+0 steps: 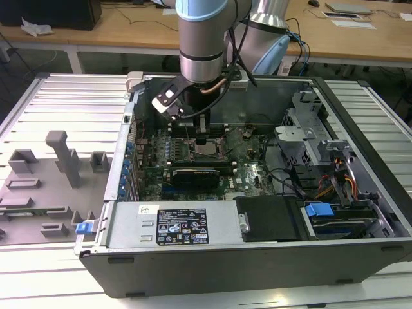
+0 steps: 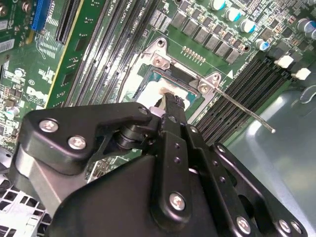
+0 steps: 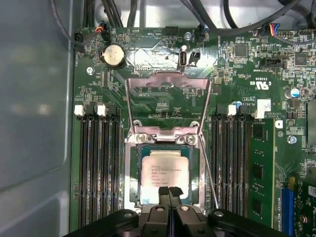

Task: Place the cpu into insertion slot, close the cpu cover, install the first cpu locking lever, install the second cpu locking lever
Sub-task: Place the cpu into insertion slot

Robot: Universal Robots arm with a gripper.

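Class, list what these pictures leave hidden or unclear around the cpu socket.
First wrist view: the gripper hides one edge of the cpu.
Second wrist view: the gripper covers most of the insertion slot.
Exterior view: contact between gripper and cpu is too small to judge.

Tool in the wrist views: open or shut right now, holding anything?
The tool: shut, fingertips pressed together with nothing between them, at the thin square silver cpu lying in the dark-framed square insertion slot.

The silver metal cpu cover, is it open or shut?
Open: in the first wrist view the silver-grey cpu cover frame is swung back, leaving the square silver cpu uncovered.
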